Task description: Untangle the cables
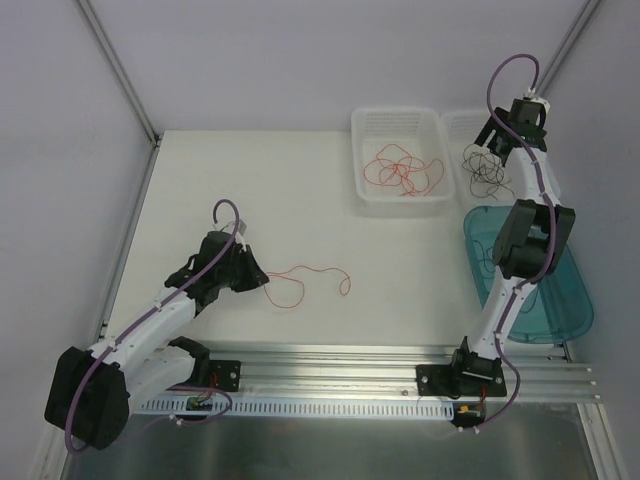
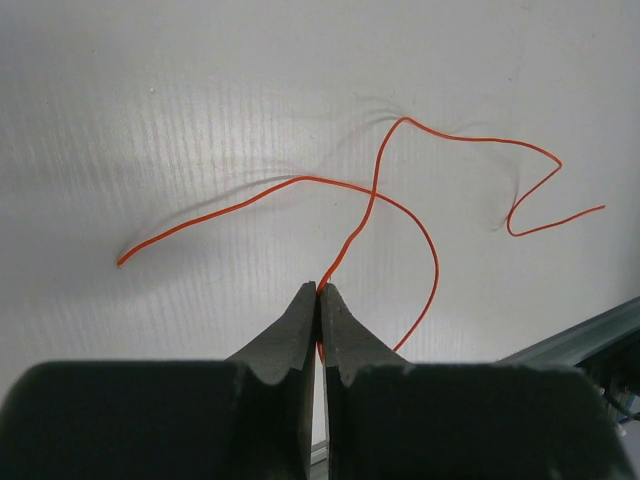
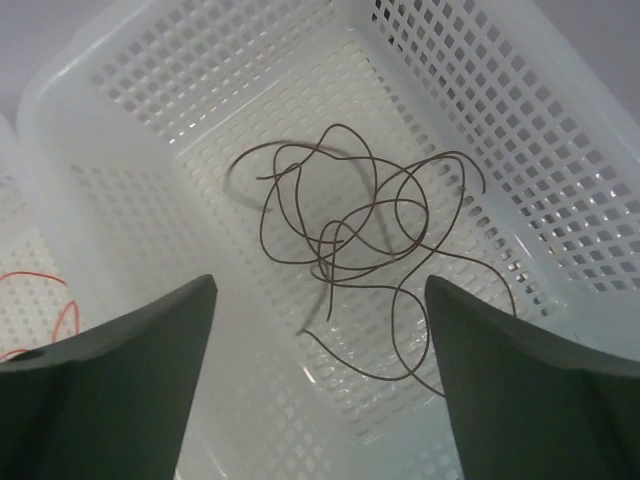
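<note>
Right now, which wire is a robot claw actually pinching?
The lone red-orange wire on the table, clamped in the left gripper. The red tangle and dark tangle lie untouched in baskets.

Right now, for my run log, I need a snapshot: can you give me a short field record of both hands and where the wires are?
left hand: shut on the loose red wire, low over the table
loose red wire: single strand trailing from that hand, crossing itself
right hand: open, holding nothing, above the right basket
dark tangle: knotted bundle inside the right basket
red tangle: bundle inside the left basket
teal tray: near side of the baskets, partly under the right arm
</note>
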`<state>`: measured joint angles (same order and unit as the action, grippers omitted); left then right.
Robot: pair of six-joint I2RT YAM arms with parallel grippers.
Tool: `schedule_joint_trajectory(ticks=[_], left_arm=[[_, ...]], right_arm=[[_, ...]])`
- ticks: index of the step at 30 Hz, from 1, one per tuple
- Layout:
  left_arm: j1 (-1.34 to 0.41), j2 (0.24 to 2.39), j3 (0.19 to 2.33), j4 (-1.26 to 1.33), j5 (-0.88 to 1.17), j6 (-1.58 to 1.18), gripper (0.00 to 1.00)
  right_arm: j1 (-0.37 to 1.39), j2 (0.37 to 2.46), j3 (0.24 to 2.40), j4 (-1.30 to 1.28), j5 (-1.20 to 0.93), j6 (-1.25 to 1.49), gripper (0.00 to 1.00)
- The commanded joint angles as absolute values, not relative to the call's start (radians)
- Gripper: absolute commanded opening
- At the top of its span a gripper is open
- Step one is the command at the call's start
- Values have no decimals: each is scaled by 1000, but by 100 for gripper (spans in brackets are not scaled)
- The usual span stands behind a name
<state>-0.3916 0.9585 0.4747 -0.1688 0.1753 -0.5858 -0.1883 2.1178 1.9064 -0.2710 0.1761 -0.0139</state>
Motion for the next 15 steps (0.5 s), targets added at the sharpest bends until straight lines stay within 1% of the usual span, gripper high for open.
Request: schedule_joint_trajectory(ticks=[1, 3, 6, 10, 15], left_arm=[[-391, 969, 474, -143, 196, -583, 0], [-393, 962, 472, -143, 202, -584, 0], [-393, 945, 466, -138, 204, -589, 0], [-393, 927, 457, -137, 204, -594, 0], [-397, 887, 469, -137, 230, -607, 0]], right_arm=[[-189, 1984, 1886, -222, 114, 26, 94], [-189, 1932, 1858, -221, 72, 31, 100], [-172, 1829, 1786, -232, 9, 38, 100], [-103, 1680, 1652, -247, -64, 57, 100], [20, 1478, 1399, -269, -138, 60, 100]])
